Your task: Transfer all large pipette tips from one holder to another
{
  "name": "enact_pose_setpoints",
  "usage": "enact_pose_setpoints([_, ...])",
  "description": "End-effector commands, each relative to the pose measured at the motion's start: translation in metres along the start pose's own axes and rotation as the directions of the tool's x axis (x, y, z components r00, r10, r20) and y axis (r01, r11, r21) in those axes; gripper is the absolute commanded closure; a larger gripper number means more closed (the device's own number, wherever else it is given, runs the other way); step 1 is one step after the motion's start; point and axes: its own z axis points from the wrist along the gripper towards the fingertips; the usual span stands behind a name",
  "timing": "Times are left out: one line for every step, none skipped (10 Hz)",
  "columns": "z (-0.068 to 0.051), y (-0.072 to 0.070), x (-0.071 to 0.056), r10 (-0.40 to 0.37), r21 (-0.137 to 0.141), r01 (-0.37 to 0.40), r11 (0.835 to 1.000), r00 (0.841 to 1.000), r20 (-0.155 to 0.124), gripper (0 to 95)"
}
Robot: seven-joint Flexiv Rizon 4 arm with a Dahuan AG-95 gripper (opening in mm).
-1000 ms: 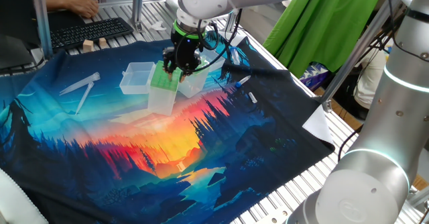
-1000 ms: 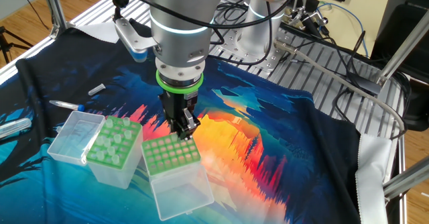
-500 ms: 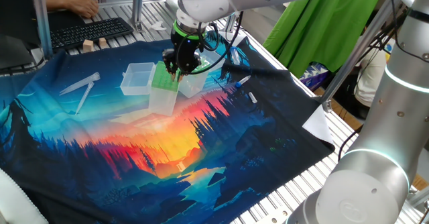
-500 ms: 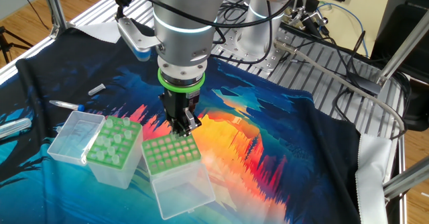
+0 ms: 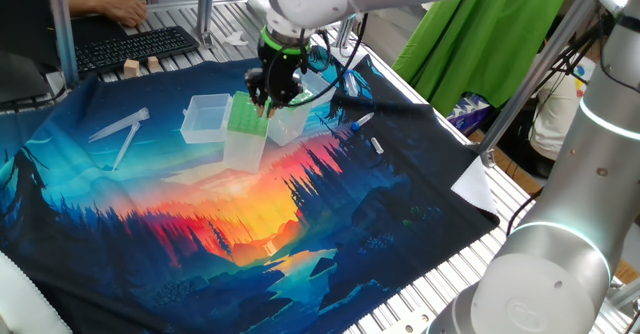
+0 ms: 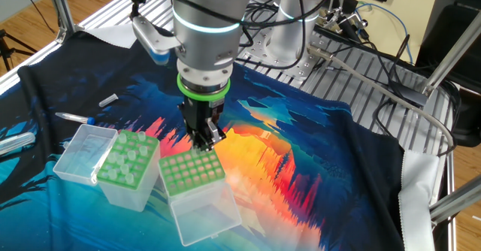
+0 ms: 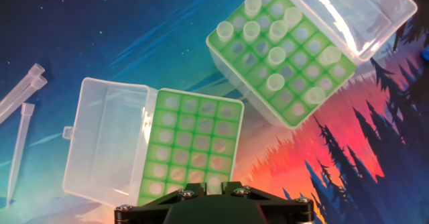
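Note:
The holder with the plain light-green top (image 6: 129, 161) stands left of the dotted-grid holder (image 6: 192, 172), and several large pipette tips (image 6: 125, 155) stand in it. In the hand view this holder (image 7: 295, 113) is at the upper right with its tips (image 7: 276, 52) upright. The dotted-grid holder (image 7: 194, 150) lies below, and its visible holes are empty. My gripper (image 6: 206, 140) hangs just above the dotted-grid holder's near edge (image 5: 243, 116). Its jaws stand close together around a pale tip top (image 7: 213, 184). The rest of that tip is hidden.
Both holders have clear lids folded open (image 6: 79, 152) (image 6: 204, 215). Loose clear tips (image 7: 20, 127) lie on the printed cloth left of the holders, also seen in one fixed view (image 5: 122, 132). A keyboard (image 5: 135, 46) sits at the table's far edge.
My gripper has risen slightly above the dotted-grid holder. The holders and tips have not moved.

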Motion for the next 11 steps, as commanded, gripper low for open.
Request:
enact_pose_setpoints([-0.007,0.001,-0.002,-0.002,0.000,0.002,1.000,1.000,-0.001,95.0])
enact_pose_setpoints([-0.014,0.003,-0.001,0.002,0.001,-0.002,1.000,1.000,-0.002,95.0])
enact_pose_setpoints([-0.021,0.005,-0.001,0.004,0.003,-0.004,1.000,1.000,0.000,95.0])
enact_pose_setpoints([-0.028,0.007,-0.002,0.005,0.003,-0.005,1.000,1.000,-0.003,95.0])
enact_pose_setpoints([-0.036,0.008,-0.002,0.004,0.004,-0.004,1.000,1.000,-0.005,95.0])
enact_pose_setpoints([-0.044,0.008,-0.003,-0.002,0.004,0.002,1.000,1.000,-0.010,95.0])
enact_pose_setpoints([-0.050,0.006,-0.004,-0.009,0.006,0.009,1.000,1.000,-0.012,95.0])
enact_pose_setpoints([-0.053,0.005,-0.005,-0.011,0.006,0.011,1.000,1.000,-0.011,95.0])
enact_pose_setpoints([-0.062,0.004,-0.007,-0.012,0.007,0.012,1.000,1.000,-0.011,95.0])
enact_pose_setpoints([-0.068,0.003,-0.009,-0.012,0.005,0.012,1.000,1.000,-0.013,95.0])
enact_pose_setpoints([-0.073,0.002,-0.010,-0.010,0.000,0.010,1.000,1.000,-0.017,95.0])
